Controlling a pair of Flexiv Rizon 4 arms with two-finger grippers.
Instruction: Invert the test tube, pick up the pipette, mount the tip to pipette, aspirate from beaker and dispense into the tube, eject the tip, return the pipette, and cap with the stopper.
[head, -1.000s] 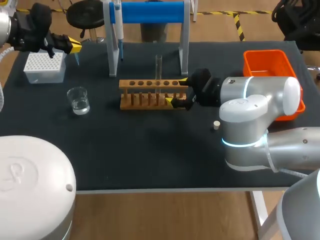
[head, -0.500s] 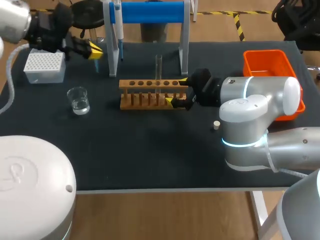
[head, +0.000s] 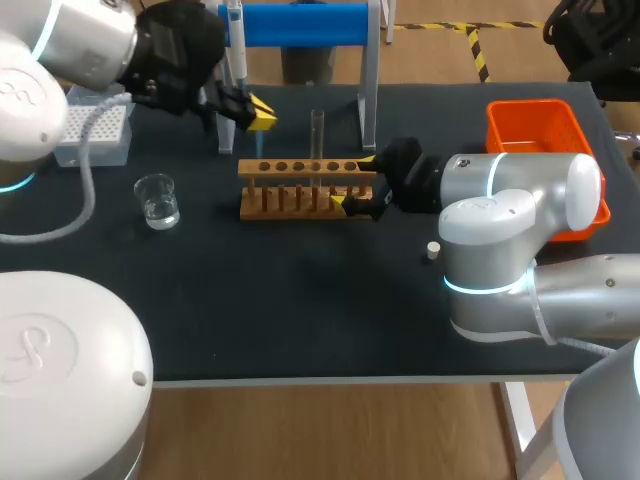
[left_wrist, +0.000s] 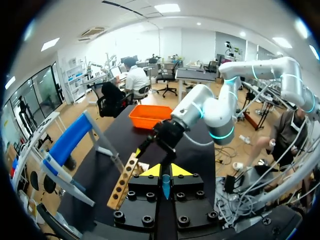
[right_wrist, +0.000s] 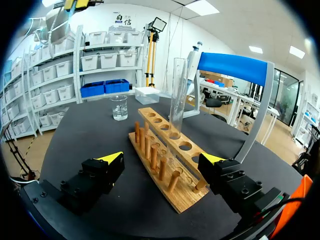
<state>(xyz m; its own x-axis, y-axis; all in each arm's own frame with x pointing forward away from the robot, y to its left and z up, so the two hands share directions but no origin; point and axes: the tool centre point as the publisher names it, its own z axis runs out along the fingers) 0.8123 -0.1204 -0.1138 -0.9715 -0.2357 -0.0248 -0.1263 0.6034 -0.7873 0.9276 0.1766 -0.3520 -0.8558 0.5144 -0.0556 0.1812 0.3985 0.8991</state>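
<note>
Left arm is swinging over from the white tip box (head: 95, 135), so the left pincer (head: 255, 112) is now hanging just behind the wooden tube rack (head: 305, 190), near the clear glass test tube (head: 317, 130) standing upright in it. The left wrist cam is showing what the head cam is too: fingers pinching a slim blue-tipped pipette (left_wrist: 165, 186). The right pincer (right_wrist: 162, 159) is sitting wide around the rack's end, one finger clearly off the wood. The glass beaker (head: 157, 200) is sitting on the black worktop (head: 300, 300), left of the rack.
</note>
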